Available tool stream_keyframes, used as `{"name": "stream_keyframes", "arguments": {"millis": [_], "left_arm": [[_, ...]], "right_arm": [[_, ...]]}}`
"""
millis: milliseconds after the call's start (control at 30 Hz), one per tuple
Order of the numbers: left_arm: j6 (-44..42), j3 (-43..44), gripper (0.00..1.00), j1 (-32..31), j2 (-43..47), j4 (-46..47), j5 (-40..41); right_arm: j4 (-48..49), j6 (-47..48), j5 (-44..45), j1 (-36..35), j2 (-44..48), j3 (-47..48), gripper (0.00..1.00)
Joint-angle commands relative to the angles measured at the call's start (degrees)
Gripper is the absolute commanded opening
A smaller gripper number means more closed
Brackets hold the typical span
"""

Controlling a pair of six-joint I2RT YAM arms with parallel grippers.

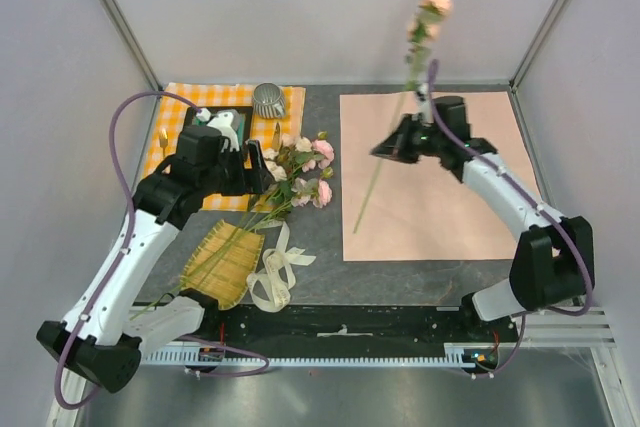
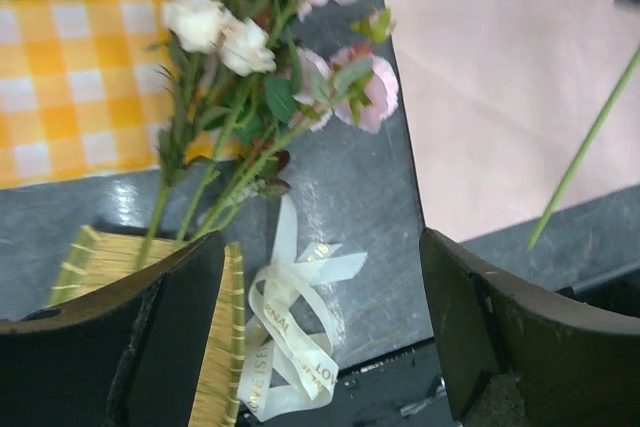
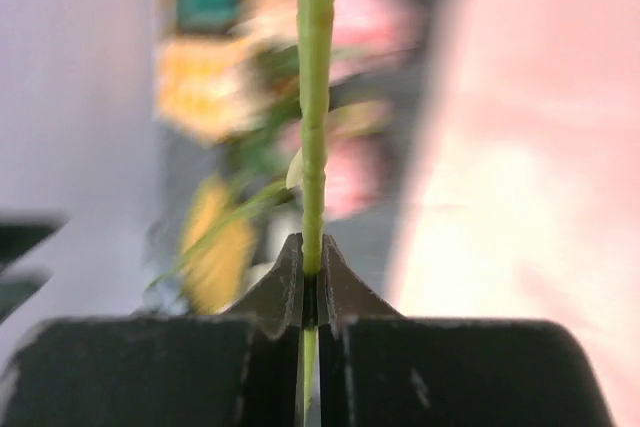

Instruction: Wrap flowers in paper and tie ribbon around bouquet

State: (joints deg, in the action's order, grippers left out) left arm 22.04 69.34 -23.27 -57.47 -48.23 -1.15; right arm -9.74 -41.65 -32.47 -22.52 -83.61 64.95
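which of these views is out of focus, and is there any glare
Right wrist view: only the flower stem pinched in the right gripper is sharp; everything behind it, the paper included, is heavily blurred. Left wrist view: mostly in focus, ribbon lettering visible, a pale sheen on the dark table. Top external view: evenly lit and sharp except for the moving right gripper and its flower, which are blurred.

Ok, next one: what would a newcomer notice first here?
The right gripper, shut on a single flower, holds it tilted high above the pink paper on the right. Left of the paper, the other flowers lie with stems across a bamboo mat, the open left gripper over them and a cream ribbon beside.
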Motion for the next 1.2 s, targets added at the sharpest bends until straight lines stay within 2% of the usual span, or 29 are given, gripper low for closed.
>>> {"name": "stream_keyframes", "arguments": {"millis": [0,67,200,333,433,567,733,967,1167], "left_arm": [[-0.78,-3.5,0.84,-0.11,-1.23,6.91,-10.34],[0.54,-6.3,0.82,-0.2,-2.98,9.89,-13.69],[2.39,-9.31,0.78,-0.64,-6.06,16.48,-21.16],[2.39,-10.81,0.77,-1.6,-7.65,18.43,-23.64],[1.34,-11.42,0.77,-1.69,-8.27,18.17,-24.43],[-0.06,-12.12,0.77,-1.69,-8.53,18.34,-24.25],[-1.04,-11.6,0.76,-1.69,-9.32,18.43,-24.43],[-2.18,-10.46,0.77,-1.69,-9.24,17.91,-24.69],[-2.44,-10.72,0.77,-1.69,-9.15,17.82,-24.43]], "right_arm": [[-23.04,16.04,10.3,19.42,-2.95,-0.61,0.0],[-23.92,17.21,13.12,26.09,-8.12,0.43,0.0],[-24.28,17.13,22.09,27.97,-17.97,7.63,0.0],[-24.1,13.54,18.32,30.17,-29.3,16.07,0.0],[-25.24,12.38,18.41,30.26,-32.83,20.56,0.0],[-27.96,12.38,20.51,30.0,-35.91,24.6,0.0],[-26.04,9.57,21.75,30.08,-36.09,24.35,0.01],[-27.18,10.01,21.75,29.03,-38.38,25.76,0.1],[-26.39,10.01,21.04,27.62,-39.43,26.1,0.11]]}}
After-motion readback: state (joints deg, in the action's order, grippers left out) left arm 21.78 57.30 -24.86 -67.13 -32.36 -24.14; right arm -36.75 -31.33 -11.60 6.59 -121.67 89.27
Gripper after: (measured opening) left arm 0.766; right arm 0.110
